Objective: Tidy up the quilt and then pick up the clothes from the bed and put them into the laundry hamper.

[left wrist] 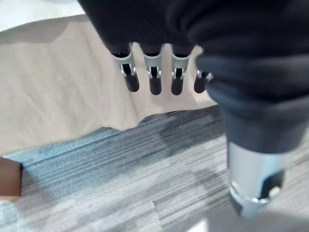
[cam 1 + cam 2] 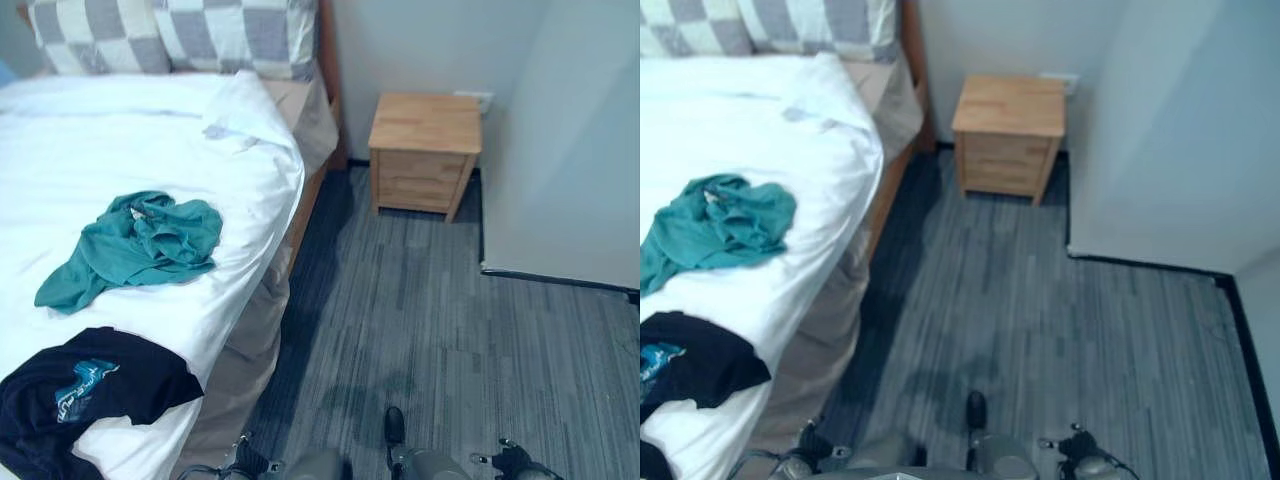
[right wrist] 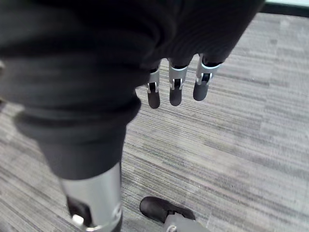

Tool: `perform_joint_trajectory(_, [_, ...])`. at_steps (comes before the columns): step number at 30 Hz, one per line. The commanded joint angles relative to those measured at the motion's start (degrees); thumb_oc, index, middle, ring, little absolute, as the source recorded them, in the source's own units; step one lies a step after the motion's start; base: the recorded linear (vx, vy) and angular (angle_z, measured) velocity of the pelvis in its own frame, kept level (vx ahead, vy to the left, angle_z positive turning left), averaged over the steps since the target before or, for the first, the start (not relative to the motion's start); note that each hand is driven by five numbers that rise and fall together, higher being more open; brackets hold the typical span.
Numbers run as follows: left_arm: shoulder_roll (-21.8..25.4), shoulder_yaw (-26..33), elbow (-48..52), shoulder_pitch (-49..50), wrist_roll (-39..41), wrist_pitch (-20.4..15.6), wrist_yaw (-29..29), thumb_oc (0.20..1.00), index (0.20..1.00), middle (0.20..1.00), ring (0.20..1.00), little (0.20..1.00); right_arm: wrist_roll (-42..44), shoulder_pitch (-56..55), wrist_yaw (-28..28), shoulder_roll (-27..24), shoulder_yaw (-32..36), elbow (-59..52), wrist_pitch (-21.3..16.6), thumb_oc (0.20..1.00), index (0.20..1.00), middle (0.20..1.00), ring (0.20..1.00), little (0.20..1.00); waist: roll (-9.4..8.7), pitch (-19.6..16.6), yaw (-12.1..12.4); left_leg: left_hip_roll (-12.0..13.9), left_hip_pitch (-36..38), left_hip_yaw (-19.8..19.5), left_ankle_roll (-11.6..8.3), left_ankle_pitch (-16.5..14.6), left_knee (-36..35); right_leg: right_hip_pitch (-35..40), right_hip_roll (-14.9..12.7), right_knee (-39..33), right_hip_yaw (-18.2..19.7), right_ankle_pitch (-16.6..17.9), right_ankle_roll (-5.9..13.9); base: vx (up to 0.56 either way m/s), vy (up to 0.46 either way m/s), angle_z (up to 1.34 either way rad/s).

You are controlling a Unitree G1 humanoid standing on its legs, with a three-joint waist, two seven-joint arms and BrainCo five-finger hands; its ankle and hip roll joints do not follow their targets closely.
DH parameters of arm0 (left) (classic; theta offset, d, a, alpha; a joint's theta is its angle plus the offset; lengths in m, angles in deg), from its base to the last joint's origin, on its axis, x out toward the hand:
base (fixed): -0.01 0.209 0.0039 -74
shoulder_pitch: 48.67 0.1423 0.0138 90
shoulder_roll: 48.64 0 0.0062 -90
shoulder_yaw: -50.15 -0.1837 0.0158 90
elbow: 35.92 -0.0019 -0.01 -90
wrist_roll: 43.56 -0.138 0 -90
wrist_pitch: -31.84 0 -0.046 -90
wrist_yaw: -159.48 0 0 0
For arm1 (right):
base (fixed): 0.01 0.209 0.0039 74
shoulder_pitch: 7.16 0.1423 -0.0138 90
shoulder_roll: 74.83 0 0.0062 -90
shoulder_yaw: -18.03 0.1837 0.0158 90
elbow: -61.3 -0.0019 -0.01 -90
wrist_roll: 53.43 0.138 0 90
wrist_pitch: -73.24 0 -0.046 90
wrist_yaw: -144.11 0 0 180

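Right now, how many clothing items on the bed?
2: a teal garment mid-quilt, a black garment at the bed's near edge. More may lie beyond the views.

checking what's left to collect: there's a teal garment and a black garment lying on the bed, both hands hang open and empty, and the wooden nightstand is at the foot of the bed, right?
Not quite: the wooden nightstand stands by the head of the bed, near the checked pillows, as the left eye view shows. The rest holds: teal garment, black garment, left hand and right hand open and empty.
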Motion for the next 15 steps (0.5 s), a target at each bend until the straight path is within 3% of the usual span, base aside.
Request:
perform_joint_trajectory(1, [-0.1,-1.3,-0.1,-5.0,0.1,-0.8,0.7,1.0,1.0,1.0,1.0,1.0,-0.4,-2.4,0.6,-4.3,-1.6,-1.9,-0.1,1.0,1.0,1.0,1.0,1.0,1.92,2.3,-2.6,-0.2,12.9,0.6,-2.59,-4.0,-40.1,6.4,-6.1,-0.6,0.2,-7.4,12.94,0.69,-0.028,-0.08])
perform_joint_trajectory(3, [-0.3,-1.2,-0.3,-4.0,-1.0,-0.8,0.1,1.0,1.0,1.0,1.0,1.0,-0.6,-2.9,0.6,-4.3,-1.4,-2.0,-0.1,1.0,1.0,1.0,1.0,1.0,3.31,0.9,-2.4,-1.2,13.7,6.1,-2.09,-2.5,-50.9,8.4,-4.8,-0.4,-0.8,-9.8,13.3,0.41,-0.002,0.12])
perform_joint_trajectory(5, [-0.3,-0.8,-0.7,-3.5,-1.8,-0.3,-0.4,1.0,1.0,1.0,1.0,1.0,-0.8,-2.8,0.8,-4.2,-1.0,-2.2,-0.1,1.0,1.0,1.0,1.0,1.0,4.13,-0.1,-2.4,-0.6,15.3,12.4,-1.75,-1.9,-55.3,9.6,-3.6,1.6,-1.7,-12.6,13.31,0.39,-0.003,0.2])
perform_joint_trajectory(6, [-0.3,-0.8,-0.7,-3.5,-1.8,-0.3,-0.4,1.0,1.0,1.0,1.0,1.0,-0.8,-2.8,0.8,-4.2,-1.0,-2.2,-0.1,1.0,1.0,1.0,1.0,1.0,4.12,-0.1,-2.3,-0.6,15.4,12.4,-1.75,-1.8,-55.4,9.7,-3.7,1.6,-1.7,-12.6,13.32,0.48,0.055,0.34])
perform_joint_trajectory(7, [0.0,-0.3,-1.8,-2.6,-1.6,0.1,-0.5,1.0,1.0,1.0,1.0,1.0,-1.9,-2.8,0.5,-3.5,-1.5,-2.4,0.0,1.0,1.0,1.0,1.0,1.0,3.94,-1.0,-1.8,-2.3,19.0,10.9,0.92,-3.3,-58.2,8.8,-3.2,12.1,-3.0,-13.2,14.57,0.3,0.042,0.2])
perform_joint_trajectory(8, [0.0,-0.2,-1.8,-2.6,-1.6,0.1,-0.5,1.0,1.0,1.0,1.0,1.0,-1.9,-2.8,0.6,-3.5,-1.5,-2.4,0.0,1.0,1.0,1.0,1.0,1.0,4.0,-1.1,-1.7,-2.2,18.8,10.9,0.89,-3.2,-58.3,8.6,-3.1,12.1,-3.0,-13.1,14.52,0.5,0.07,0.03])
perform_joint_trajectory(9, [0.1,-0.2,-2.6,-2.4,-2.3,0.5,-0.9,1.0,1.0,1.0,1.0,1.0,-1.9,-3.0,0.2,-2.9,-0.9,-3.1,0.0,1.0,1.0,1.0,1.0,1.0,4.29,-0.3,-2.9,-2.5,22.6,10.1,2.42,-4.8,-60.2,1.8,-4.9,27.6,-5.4,-7.8,20.16,0.31,0.032,0.05])
perform_joint_trajectory(10, [0.4,-0.2,-2.4,-2.5,-2.4,0.8,-0.7,1.0,1.0,1.0,1.0,1.0,-2.0,-2.7,0.3,-2.7,-1.0,-3.4,0.1,1.0,1.0,1.0,1.0,1.0,4.61,0.6,-3.8,-2.4,24.7,9.4,2.9,-5.0,-60.9,-0.8,-5.9,34.2,-5.4,-5.1,21.69,0.4,0.035,0.25])
perform_joint_trajectory(11, [0.8,-0.2,-2.2,-2.7,-2.2,1.0,-0.7,1.0,1.0,1.0,1.0,1.0,-2.4,-2.6,0.2,-2.6,-1.0,-3.8,0.1,1.0,1.0,1.0,1.0,1.0,5.84,0.9,-4.2,-1.1,26.1,8.3,2.78,-4.7,-62.5,-4.2,-5.5,39.5,-5.1,-4.1,21.11,0.47,-0.069,0.44])
perform_joint_trajectory(12, [1.2,0.0,-1.1,-3.0,-1.4,0.8,-0.3,1.0,1.0,1.0,1.0,1.0,-2.6,-2.6,0.3,-2.4,-1.2,-4.1,0.0,1.0,1.0,1.0,1.0,1.0,6.29,1.4,-4.8,-1.0,28.8,4.5,2.37,-4.4,-64.2,-8.7,-6.1,41.2,-4.2,-6.2,19.44,0.35,-0.075,0.46])
perform_joint_trajectory(13, [1.2,0.0,-1.1,-3.0,-1.4,0.8,-0.3,1.0,1.0,1.0,1.0,1.0,-2.6,-2.6,0.3,-2.4,-1.2,-4.1,0.0,1.0,1.0,1.0,1.0,1.0,6.42,1.3,-4.8,-0.9,28.6,4.5,2.32,-4.3,-64.2,-8.7,-6.0,40.9,-4.3,-6.0,19.38,0.4,-0.147,0.88])
perform_joint_trajectory(15, [1.7,-0.3,0.2,-3.6,-1.1,0.3,-0.2,1.0,1.0,1.0,1.0,1.0,-2.5,-2.5,0.3,-2.3,-1.6,-4.2,0.1,1.0,1.0,1.0,1.0,1.0,5.99,1.2,-5.1,-0.6,29.3,2.0,1.59,-4.5,-64.4,-9.3,-5.7,32.2,-2.3,-8.2,17.71,0.33,-0.238,1.25])
